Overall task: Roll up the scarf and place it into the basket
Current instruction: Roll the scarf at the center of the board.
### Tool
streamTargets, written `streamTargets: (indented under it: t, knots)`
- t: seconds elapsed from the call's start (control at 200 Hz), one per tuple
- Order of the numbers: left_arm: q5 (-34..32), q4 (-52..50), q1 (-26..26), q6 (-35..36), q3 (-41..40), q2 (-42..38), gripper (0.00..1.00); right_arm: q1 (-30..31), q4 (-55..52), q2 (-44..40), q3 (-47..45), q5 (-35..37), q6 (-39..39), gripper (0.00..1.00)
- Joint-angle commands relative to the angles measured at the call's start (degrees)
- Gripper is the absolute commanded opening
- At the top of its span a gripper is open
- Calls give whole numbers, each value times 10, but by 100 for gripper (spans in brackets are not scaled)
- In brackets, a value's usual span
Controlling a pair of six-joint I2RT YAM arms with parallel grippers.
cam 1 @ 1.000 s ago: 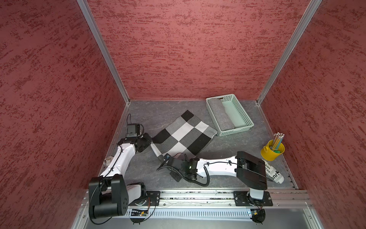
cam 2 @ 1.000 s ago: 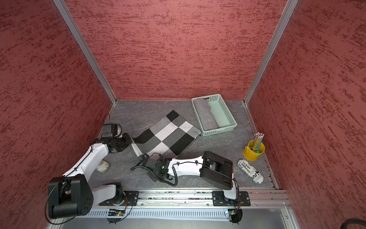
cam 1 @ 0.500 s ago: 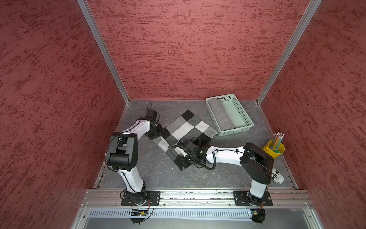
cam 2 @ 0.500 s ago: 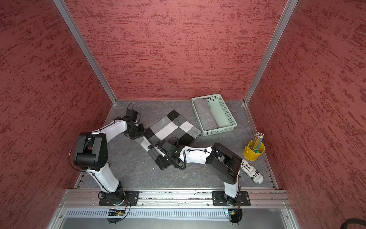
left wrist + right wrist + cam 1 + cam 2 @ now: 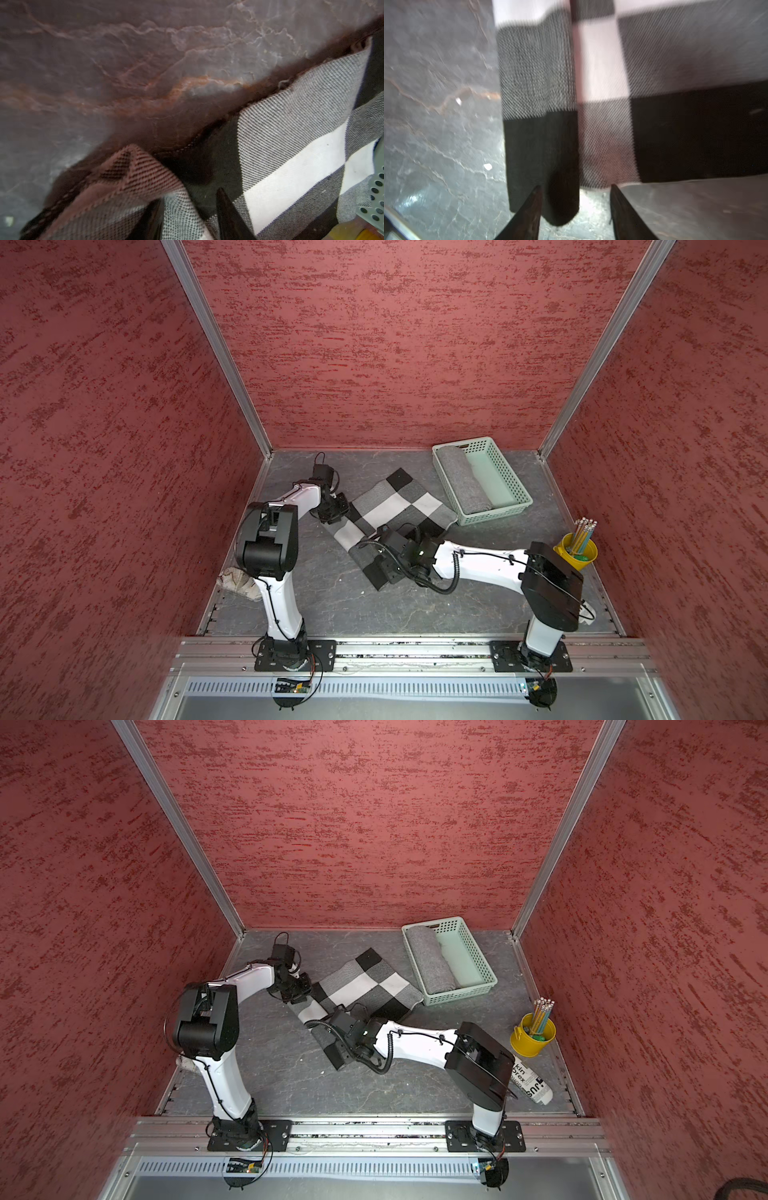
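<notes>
The black, white and grey checked scarf point(image 5: 399, 502) point(image 5: 365, 982) lies diagonally on the grey table, its near-left edge turned over into a narrow fold. My left gripper point(image 5: 338, 512) point(image 5: 301, 990) sits at the fold's far end. In the left wrist view the left gripper point(image 5: 189, 195) is open, with the scarf point(image 5: 291, 135) bunched between its jaws. My right gripper point(image 5: 382, 568) point(image 5: 338, 1048) is at the fold's near end. In the right wrist view it point(image 5: 575, 185) stands open astride the scarf's black end point(image 5: 546, 155). The mint-green basket point(image 5: 490, 516) point(image 5: 461, 996) stands at the scarf's right.
A rolled grey cloth point(image 5: 461, 481) point(image 5: 430, 961) fills the basket's left half. A yellow pencil cup point(image 5: 575, 551) point(image 5: 532, 1038) stands by the right wall, with a white printed tube point(image 5: 534, 1083) in front of it. A crumpled pale object point(image 5: 237, 580) lies by the left wall.
Both grippers carried the scarf's near edge away from the front rail, turning it over into a fold. Both jaws have since opened and let go of the cloth.
</notes>
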Motion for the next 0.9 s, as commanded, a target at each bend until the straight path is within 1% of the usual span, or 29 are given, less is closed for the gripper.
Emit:
streamTargets:
  t: [0.0,0.04,0.08,0.23,0.291,0.356,0.431,0.566,0.671,0.732,0.792,0.822,0.867,0.897]
  knots:
    - [17,-4,0,10,-6,-42,56,33,-44,6,40,110,-13,55]
    - [20,-4,3,10,-10,-62,62,43,-45,21,56,121,-21,55]
    - [22,-3,7,9,-16,-84,63,56,-45,39,73,130,-31,55]
    - [15,3,42,-1,-67,-168,62,90,-54,109,131,146,-69,55]
    - [17,15,62,-10,-102,-196,60,92,-51,125,133,145,-77,55]
    - [38,35,84,-18,-142,-210,58,92,-42,131,121,145,-80,56]
    - [63,57,94,-24,-175,-207,57,92,-33,133,103,144,-84,59]
    - [74,96,80,-42,-205,-179,57,92,-17,143,71,137,-91,64]
    - [79,126,65,-58,-209,-140,56,92,-8,150,52,127,-89,64]
    - [78,139,57,-66,-208,-116,56,92,-1,150,43,117,-86,62]
    - [78,150,52,-73,-209,-95,53,92,7,147,34,107,-82,59]
    - [77,157,51,-77,-215,-90,49,91,10,146,31,105,-80,57]
    - [73,168,49,-85,-221,-83,38,90,16,144,26,101,-79,52]
    - [73,174,48,-88,-225,-82,28,89,19,145,24,98,-78,47]
